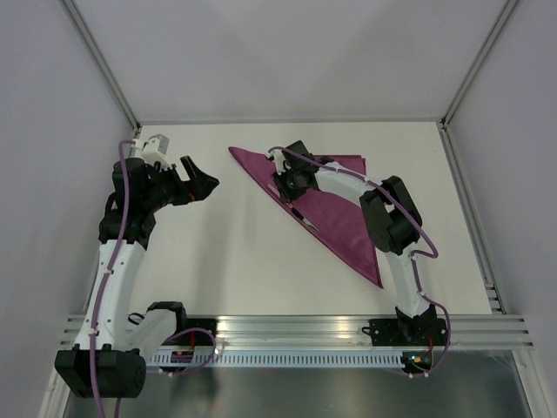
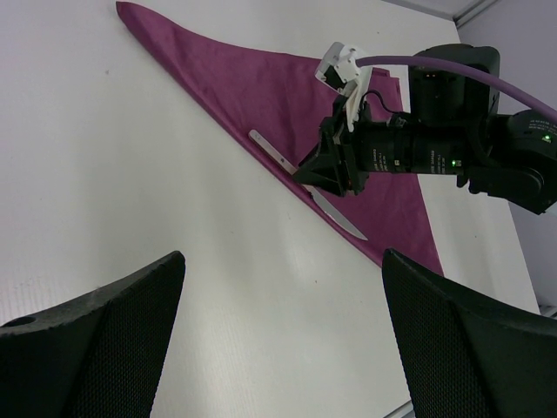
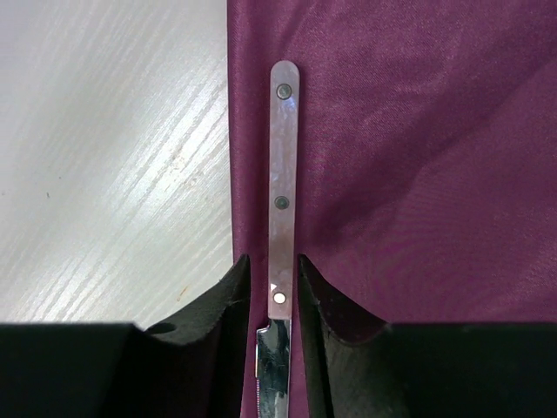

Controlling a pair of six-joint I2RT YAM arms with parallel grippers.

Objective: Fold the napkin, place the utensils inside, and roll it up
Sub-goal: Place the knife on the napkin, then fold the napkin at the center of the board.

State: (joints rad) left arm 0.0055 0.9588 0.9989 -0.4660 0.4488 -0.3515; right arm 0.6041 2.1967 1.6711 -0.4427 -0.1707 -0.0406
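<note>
From the overhead camera I see the napkin (image 1: 335, 218) folded into a triangle, flat on the table (image 1: 218, 261) and over toward 3 o'clock from the middle. Its long folded edge runs from about 10 o'clock down to 5 o'clock. The knife (image 1: 306, 221) lies on the cloth just inside that edge and parallel to it.

The right gripper (image 1: 285, 192) is down over the knife. On my right wrist feed the handle (image 3: 283, 174) points to 12 o'clock and the blade leaves the picture at 6 o'clock. The two black fingers (image 3: 222, 313) straddle it where handle meets blade. The jaws stand a little apart, only slightly wider than the handle, with a sliver of cloth showing on the 9 o'clock side. I read that as no clamp on the metal. The napkin's edge runs along the 9 o'clock side of the knife, with bare table (image 3: 113, 157) beyond it.

The left gripper (image 1: 198, 183) hovers at about 9 o'clock on the table, well apart from the napkin. Its jaws are spread wide with nothing between them.
</note>
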